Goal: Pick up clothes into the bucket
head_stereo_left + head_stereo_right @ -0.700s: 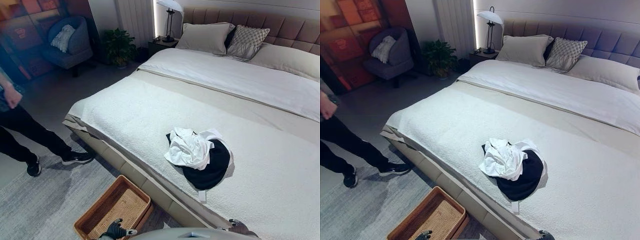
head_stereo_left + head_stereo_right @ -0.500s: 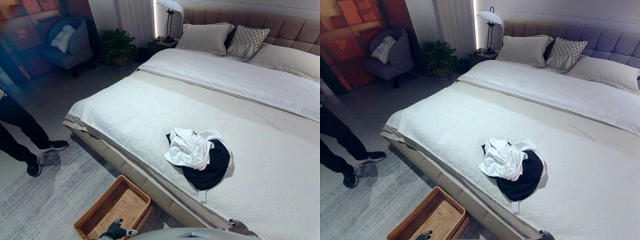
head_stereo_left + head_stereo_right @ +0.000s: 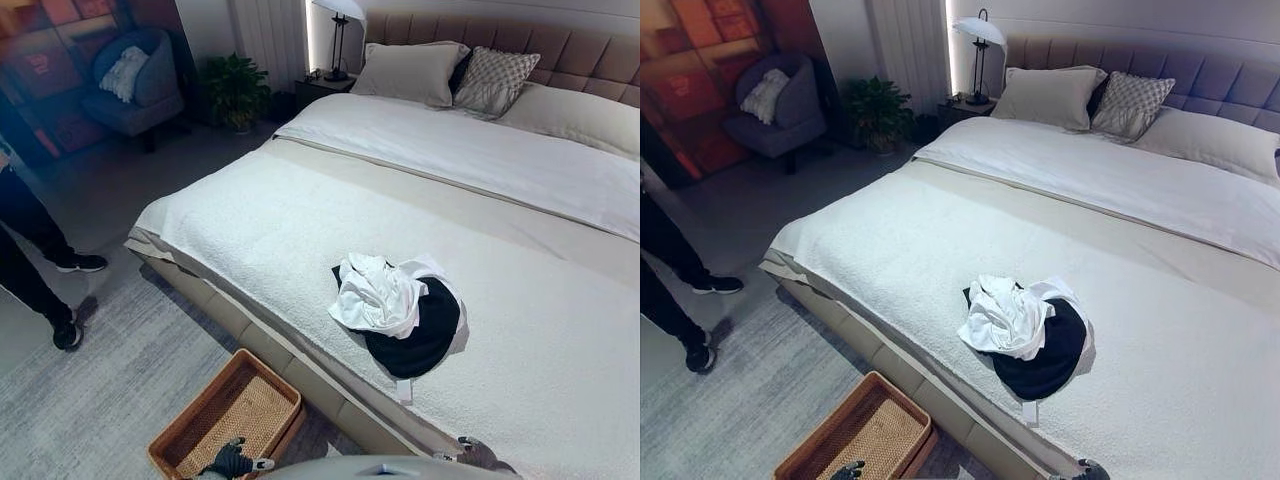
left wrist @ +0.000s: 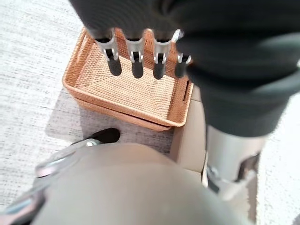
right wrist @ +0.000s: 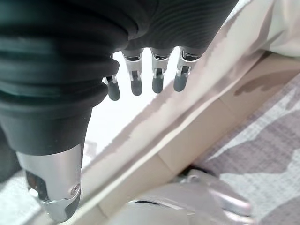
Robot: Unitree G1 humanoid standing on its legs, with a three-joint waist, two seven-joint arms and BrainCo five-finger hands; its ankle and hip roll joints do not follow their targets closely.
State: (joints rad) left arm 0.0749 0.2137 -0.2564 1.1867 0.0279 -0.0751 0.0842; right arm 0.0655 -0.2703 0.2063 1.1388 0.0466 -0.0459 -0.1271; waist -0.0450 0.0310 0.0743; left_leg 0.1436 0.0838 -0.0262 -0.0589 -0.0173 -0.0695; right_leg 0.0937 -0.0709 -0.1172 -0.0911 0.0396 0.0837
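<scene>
Nearest the robot, the left hand (image 4: 136,56) hangs above the basket (image 4: 84,91) with its fingers (image 4: 114,61) straight and relaxed, holding nothing. The basket is a shallow woven tray that stands on the grey rug (image 3: 110,390) just beside the near edge of the bed (image 3: 250,230); its inside holds no cloth. In the left eye view the same hand (image 3: 232,462) shows low down at the basket's near rim.

The right hand (image 5: 145,70) hangs by the near edge of the bed, over the bed's side panel, with its fingers (image 5: 158,79) straight and spread a little; it grips nothing.

Further in, the clothes (image 3: 398,310) lie in one heap on the white blanket, near the near edge of the bed and well apart from the basket. A crumpled white garment (image 3: 375,295) lies on top of a black garment (image 3: 425,335), which spreads out under it toward the robot's right.

Beyond the heap, three pillows (image 3: 410,72) lean against the padded headboard (image 3: 560,50). Past the far left corner of the bed stand a lamp (image 3: 338,35) on a nightstand, a potted plant (image 3: 235,92) and an armchair (image 3: 135,85). A person's legs (image 3: 30,260) stand on the floor at the left, well apart from the bed.
</scene>
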